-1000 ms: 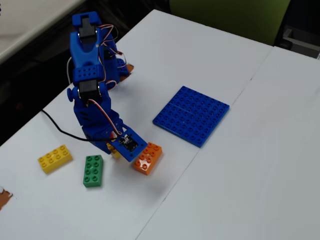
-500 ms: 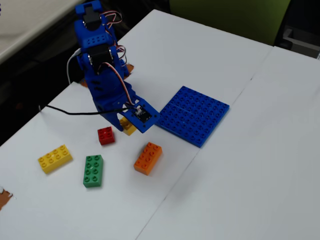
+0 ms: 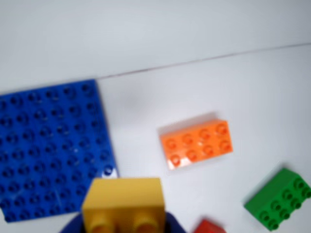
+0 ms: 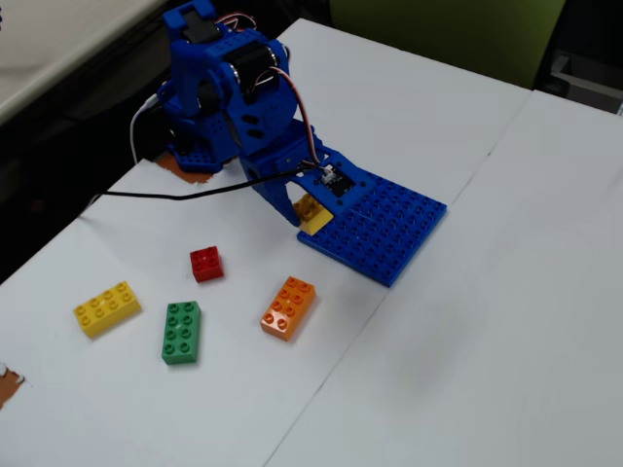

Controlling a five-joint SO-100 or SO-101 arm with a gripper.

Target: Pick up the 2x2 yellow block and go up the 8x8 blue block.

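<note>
- I had the yellow block (image 4: 313, 213) held tight in the end effector (image 4: 310, 216).
- In the wrist view the yellow block (image 3: 123, 205) filled the bottom middle of the picture, studs toward the camera, with blue bits of the end effector (image 3: 124, 228) on each side of it.
- The blue plate (image 4: 375, 224) lay flat on the white surface (image 4: 506, 292).
- In the fixed view the block hung just over the plate's near left corner, right at the edge.
- I could not tell if the block touched the plate or hung a bit above it.
- In the wrist view the blue plate (image 3: 51, 148) spread up and to the left of the block, so most of it lay to that side.
- In the fixed view the same open part of the plate ran off to the right and away from the arm.
- So I judged the next move had to carry the block further in over the plate, toward its middle, before going down.
- The plate is square, so I saw no long side to line up with, only its edges to keep even with the block.
- The orange brick (image 4: 288, 307), the red brick (image 4: 206, 264) and the green brick (image 4: 181, 332) sat on the surface apart from the plate and out of the way.
</note>
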